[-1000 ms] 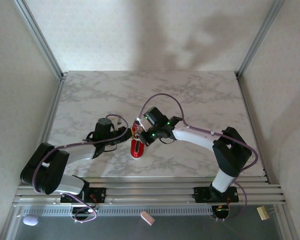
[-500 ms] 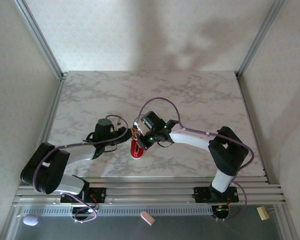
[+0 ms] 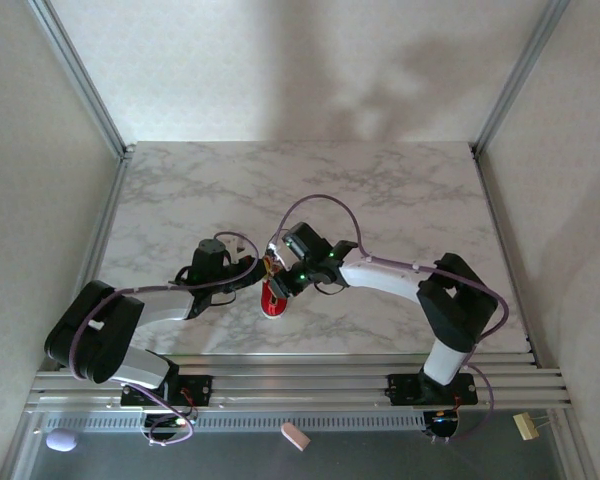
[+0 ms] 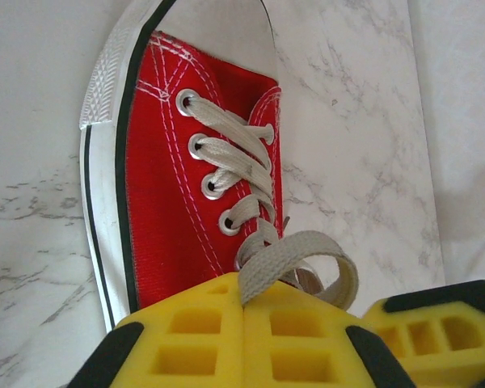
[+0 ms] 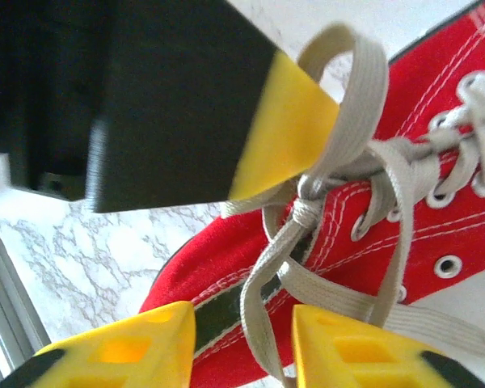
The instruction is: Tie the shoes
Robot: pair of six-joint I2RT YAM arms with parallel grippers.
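Here, the red sneaker [image 3: 271, 298] is lying on the counter [image 3: 400, 190] toward its near edge, midway between the two arms, where both can reach the laces. The left claw [image 4: 242, 311] is clenching a loop of white lace [image 4: 307, 250] above the eyelets, probably keeping it taut for the knot. The right claw [image 5: 244, 323] is standing released just beside it. Its pads are apart, with loose strands running between them, seemingly ready for another strand.
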